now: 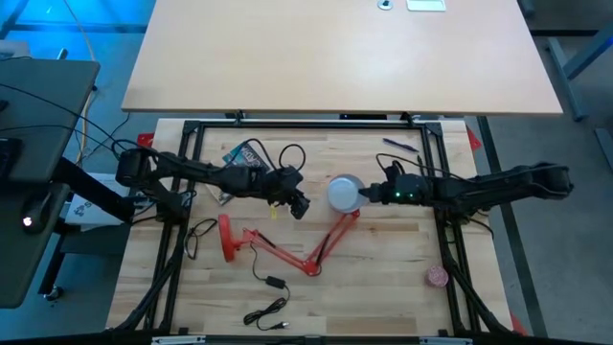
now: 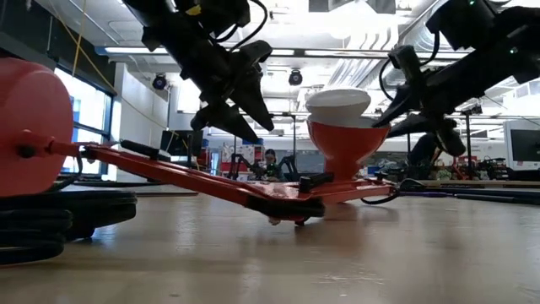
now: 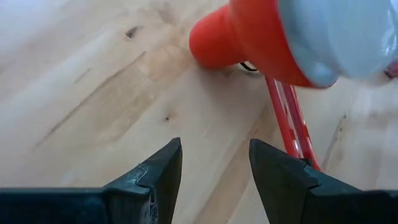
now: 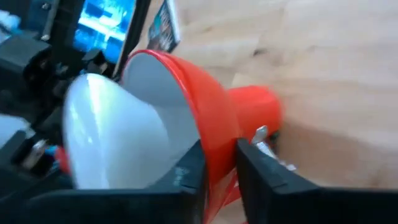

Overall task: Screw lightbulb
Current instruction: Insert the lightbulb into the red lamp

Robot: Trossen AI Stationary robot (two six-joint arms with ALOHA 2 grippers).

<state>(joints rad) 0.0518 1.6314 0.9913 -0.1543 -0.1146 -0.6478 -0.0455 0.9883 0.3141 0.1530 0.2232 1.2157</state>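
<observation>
The lightbulb (image 2: 338, 101) sits in the mouth of the lamp shade (image 2: 344, 142), its white dome rising above the red rim; from above it shows as a pale round (image 1: 344, 193) near the middle of the wooden table (image 1: 383, 278). The shade opens upward, and the lamp's red arm (image 1: 330, 241) runs from it down to an elbow, then back across to the round red lamp base (image 1: 226, 240), which lies on its side well away from the shade. The right gripper (image 4: 219, 171) is at the shade's side away from the base, its two dark fingers pinched onto the shade's red rim, one finger on either face of the wall, with the bulb just inside. The left gripper (image 3: 214, 168) hangs near the shade on the side toward the base, tilted downward above the lamp's arm, its fingers spread apart and holding nothing, the bare wood showing between them. A black cable (image 1: 268, 278) trails from the lamp toward the table's front edge, well clear of the shade, and a small pink disc (image 1: 438, 278) lies beyond the right arm near the table's corner.
</observation>
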